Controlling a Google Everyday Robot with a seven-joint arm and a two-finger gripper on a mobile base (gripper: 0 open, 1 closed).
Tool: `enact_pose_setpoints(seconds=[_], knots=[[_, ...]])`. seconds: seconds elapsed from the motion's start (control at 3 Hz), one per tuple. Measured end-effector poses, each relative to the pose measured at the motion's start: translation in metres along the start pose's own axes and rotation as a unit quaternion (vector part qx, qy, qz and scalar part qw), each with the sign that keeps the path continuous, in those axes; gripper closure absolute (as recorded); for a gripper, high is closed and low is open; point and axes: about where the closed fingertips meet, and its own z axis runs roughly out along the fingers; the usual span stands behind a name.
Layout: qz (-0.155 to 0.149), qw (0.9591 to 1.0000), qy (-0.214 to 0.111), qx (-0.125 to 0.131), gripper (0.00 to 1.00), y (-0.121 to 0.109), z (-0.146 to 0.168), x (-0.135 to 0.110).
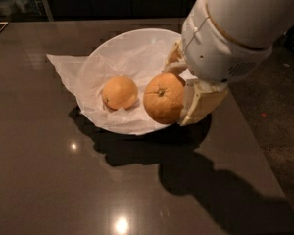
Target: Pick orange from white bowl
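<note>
The orange (163, 98) is deep orange with a dark stem dot facing the camera. My gripper (179, 89) is shut on it and holds it raised above the near right rim of the white bowl (137, 40). One cream finger (201, 104) shows on its right side; the other finger is behind it. The bowl is lined with crumpled white paper (68, 67) that sticks out to the left. A paler yellowish-orange fruit (119, 93) still lies in the bowl, left of the held orange.
The bowl stands on a dark glossy table (63, 180). The white arm fills the upper right of the view. The table's right edge runs close by, with darker floor beyond it at the far right.
</note>
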Motion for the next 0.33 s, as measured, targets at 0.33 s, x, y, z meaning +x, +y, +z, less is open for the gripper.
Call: enact_pose_setpoints(seconds=[0.33], knots=[[-0.024, 0.9994, -0.013, 0.022, 1.0, 0.0158, -0.0219, -0.0103]])
